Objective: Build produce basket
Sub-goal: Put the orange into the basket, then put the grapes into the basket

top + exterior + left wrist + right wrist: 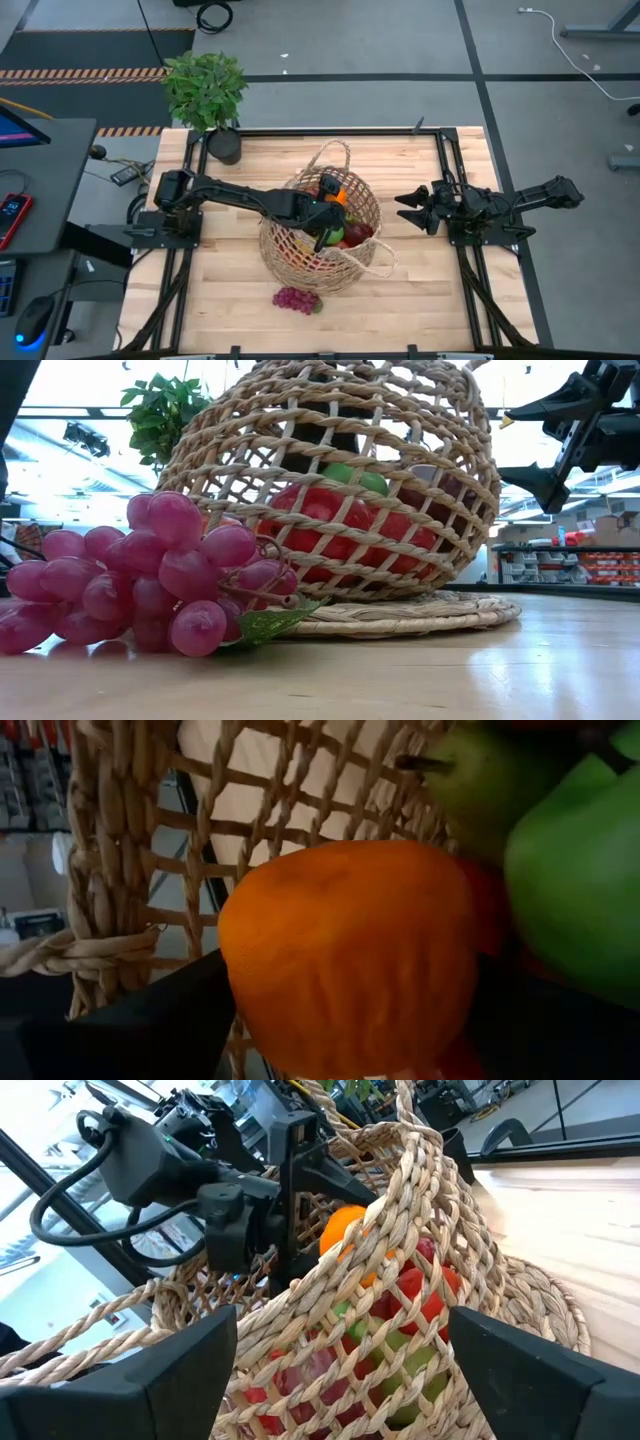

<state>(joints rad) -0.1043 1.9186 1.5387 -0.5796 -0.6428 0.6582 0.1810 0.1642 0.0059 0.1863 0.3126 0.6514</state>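
Orange [350, 955] between spread fingers of left gripper [330, 213], inside upright wicker basket [290, 255] at mid-table. Looks firm, smooth, rollable (grip across widest part). Grapes [296, 299] outside, soft-looking; lift by stem. Right gripper [412, 208] wide open, empty, beside basket.

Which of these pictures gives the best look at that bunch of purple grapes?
The low view: the grapes fill its near left side, each berry and a leaf clear, lying on the table in front of the basket. The high view shows them small, outside the basket. Neither wrist view shows them.
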